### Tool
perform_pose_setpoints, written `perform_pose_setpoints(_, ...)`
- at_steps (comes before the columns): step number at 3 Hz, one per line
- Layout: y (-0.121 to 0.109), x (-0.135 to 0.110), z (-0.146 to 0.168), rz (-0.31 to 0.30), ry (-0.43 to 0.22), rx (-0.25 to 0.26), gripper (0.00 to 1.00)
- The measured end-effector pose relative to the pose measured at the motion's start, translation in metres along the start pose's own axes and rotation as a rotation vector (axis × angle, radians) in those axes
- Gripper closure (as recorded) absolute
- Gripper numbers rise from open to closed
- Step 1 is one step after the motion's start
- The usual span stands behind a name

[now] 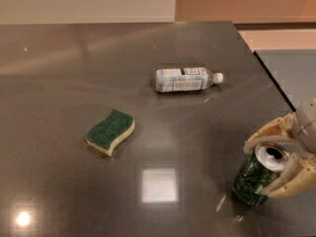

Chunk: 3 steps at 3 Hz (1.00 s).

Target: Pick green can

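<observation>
The green can (pixel 254 177) is held upright just above the dark table at the lower right, dark green with a pale pattern and a silver top with a pull-tab opening. My gripper (pixel 271 163) comes in from the right edge. Its two cream fingers sit on either side of the can's upper part, one finger (pixel 266 132) behind the rim and one (pixel 291 181) in front, closed against the can. The can's base is just off the table.
A plastic water bottle (pixel 185 79) lies on its side in the middle back. A yellow sponge with a green top (pixel 110 131) lies left of centre. The dark table (pixel 74 73) ends at its right edge (pixel 269 75) near the can.
</observation>
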<state>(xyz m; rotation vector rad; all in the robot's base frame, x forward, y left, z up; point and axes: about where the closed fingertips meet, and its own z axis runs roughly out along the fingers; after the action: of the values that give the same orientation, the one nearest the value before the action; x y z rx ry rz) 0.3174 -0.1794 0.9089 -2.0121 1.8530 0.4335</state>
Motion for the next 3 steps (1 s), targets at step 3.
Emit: perform_pose_setpoints(3, -0.085, -0.061, -0.070, 0.040, 0.024, 0.086, 1.00)
